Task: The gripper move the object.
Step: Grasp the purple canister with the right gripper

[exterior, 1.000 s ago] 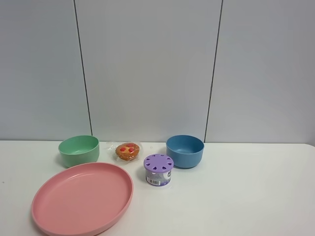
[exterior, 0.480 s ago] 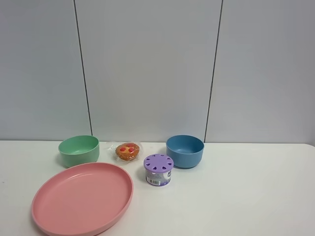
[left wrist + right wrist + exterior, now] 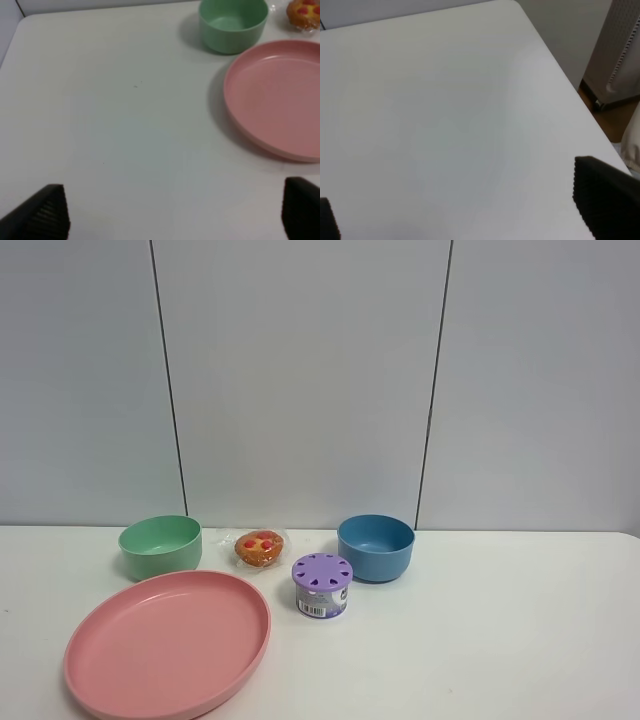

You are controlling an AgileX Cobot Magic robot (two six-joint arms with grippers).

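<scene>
The object, a small squat jar (image 3: 322, 585) with a lilac lid pierced by heart-shaped holes and a purple barcode label, stands upright on the white table (image 3: 500, 640) in front of the blue bowl (image 3: 375, 547). Neither arm shows in the exterior high view. My left gripper (image 3: 175, 212) is open, its two black fingertips (image 3: 42, 215) wide apart over bare table, left of the pink plate (image 3: 280, 95). My right gripper (image 3: 465, 200) is open over bare table near the right edge. The jar shows in neither wrist view.
A green bowl (image 3: 160, 545) stands at the back left, with a wrapped orange-brown muffin (image 3: 259, 548) between it and the blue bowl. The large pink plate (image 3: 168, 642) lies at the front left. A grey mesh-like object stands beyond the table's right edge.
</scene>
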